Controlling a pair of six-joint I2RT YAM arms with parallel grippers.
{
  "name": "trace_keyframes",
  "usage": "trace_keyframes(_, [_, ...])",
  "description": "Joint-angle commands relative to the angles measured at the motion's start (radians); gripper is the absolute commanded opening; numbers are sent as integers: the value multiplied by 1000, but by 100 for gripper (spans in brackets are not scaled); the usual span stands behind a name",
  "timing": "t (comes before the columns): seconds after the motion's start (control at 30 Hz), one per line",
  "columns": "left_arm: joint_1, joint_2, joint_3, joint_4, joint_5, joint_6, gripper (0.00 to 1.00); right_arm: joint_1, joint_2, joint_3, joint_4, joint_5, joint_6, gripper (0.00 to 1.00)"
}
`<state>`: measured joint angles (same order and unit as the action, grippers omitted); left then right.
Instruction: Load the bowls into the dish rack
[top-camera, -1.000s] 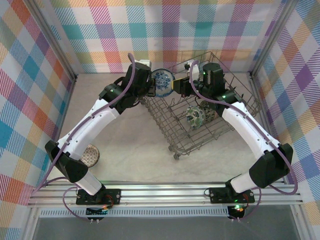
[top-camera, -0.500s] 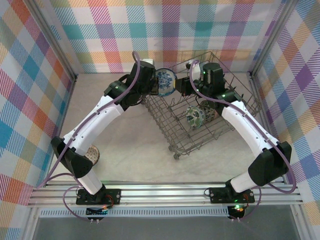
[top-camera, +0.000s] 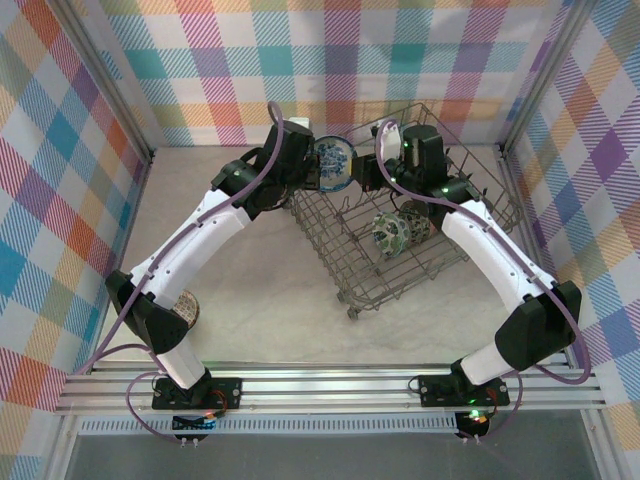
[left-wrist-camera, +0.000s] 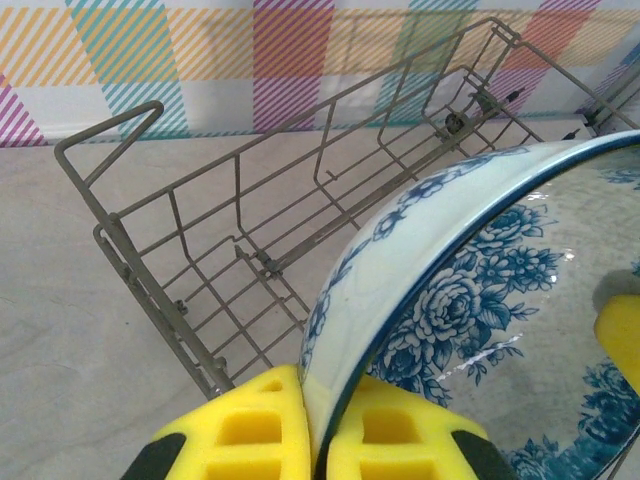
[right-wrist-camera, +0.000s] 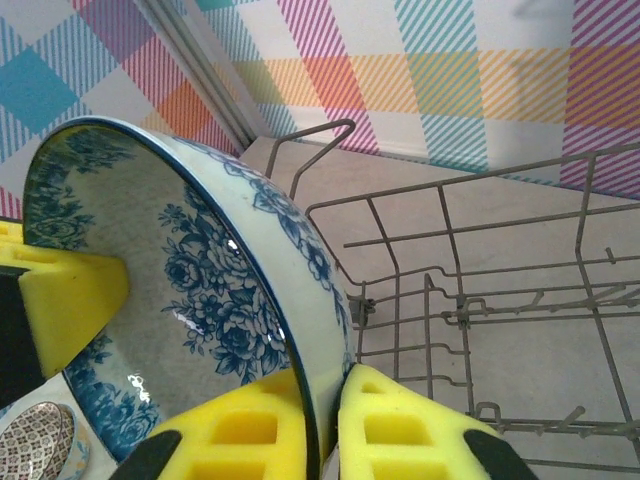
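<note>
- Pastel plaid walls (top-camera: 70, 150) close in a pale, stone-look tabletop (top-camera: 250, 290). Both arms reach from the near edge toward the far middle.
- A large square grey wire dish rack (top-camera: 342, 191) sits on the far right of the table, turned so that one corner points near.
- A small round blue-and-white floral ceramic bowl (top-camera: 332, 163) is held up on edge at the rack's far left rim, between the two grippers.
- The left gripper (left-wrist-camera: 320, 425) has its yellow pads clamped on the bowl's rim, one pad inside and one outside.
- The right gripper (right-wrist-camera: 322, 420) pinches another part of the same rim and is likewise closed on it (this looks like a handover, with both arms holding at once).
- Done, judging by how things lie: two bowls stand among the tines near the rack's middle. One is a green-patterned round bowl (top-camera: 388, 236), and a brown-patterned round bowl (top-camera: 417, 224) is right beside it.
- Left to do: the blue-and-white bowl is not yet in the rack. A grey-tan patterned bowl (top-camera: 184, 308) also lies on the table at the near left, partly hidden by the left arm's lower link.
- My estimate is about halfway. One bowl is mid-transfer and one is untouched, as far as these views show.
</note>
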<state>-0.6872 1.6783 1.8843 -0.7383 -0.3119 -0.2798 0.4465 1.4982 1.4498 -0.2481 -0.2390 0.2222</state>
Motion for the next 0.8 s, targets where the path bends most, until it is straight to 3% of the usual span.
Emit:
trace_keyframes(0.0, [-19, -10, 56, 62, 33, -21, 6, 5, 10, 31, -1, -7, -12, 10])
trace_keyframes(0.27, [-19, -1, 58, 57, 30, -54, 24, 3, 0, 37, -22, 77, 22, 0])
trace_keyframes(0.53, [-17, 0, 68, 58, 37, -80, 49, -11, -22, 24, -31, 150, 61, 0])
trace_keyframes(0.77, [13, -24, 50, 37, 52, -127, 61, -38, -39, 17, -67, 273, 66, 0])
